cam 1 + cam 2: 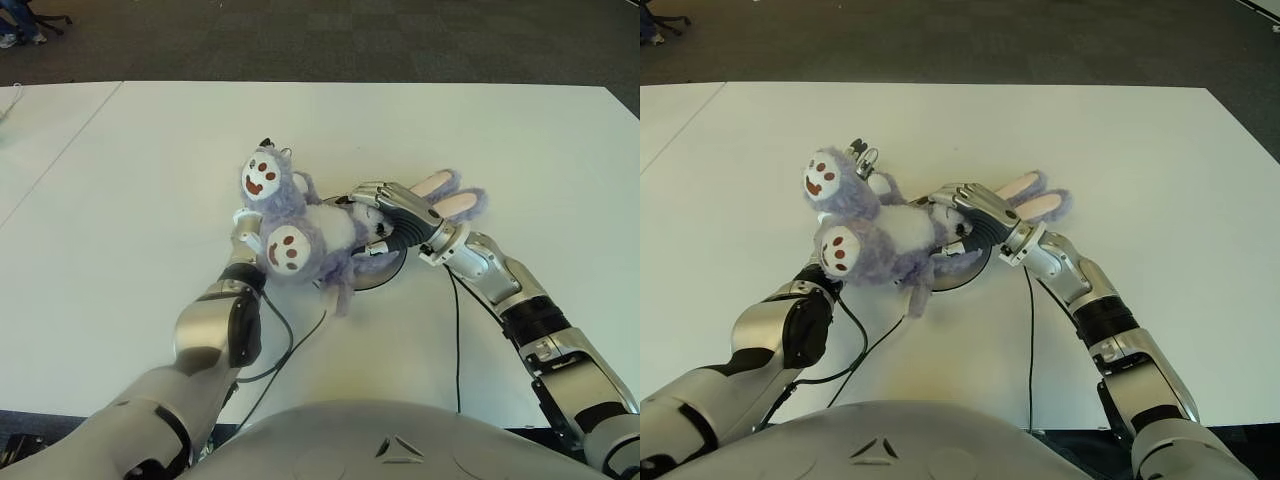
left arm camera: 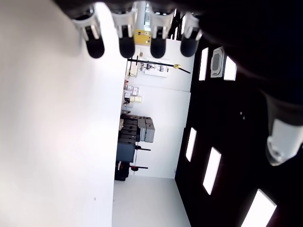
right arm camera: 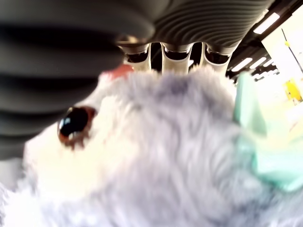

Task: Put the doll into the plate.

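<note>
We've got our right hand (image 1: 392,212) opening on the doll (image 1: 300,235) over the plate (image 1: 385,270), left hand (image 2: 137,40) loose, supporting underneath

A white table (image 1: 120,200) is spreading out on every side of the hands; a dark carpeted floor (image 1: 330,40) is running beyond it, far from the hands; a chair base (image 1: 45,20) is standing on that floor, well off to the left.
</note>
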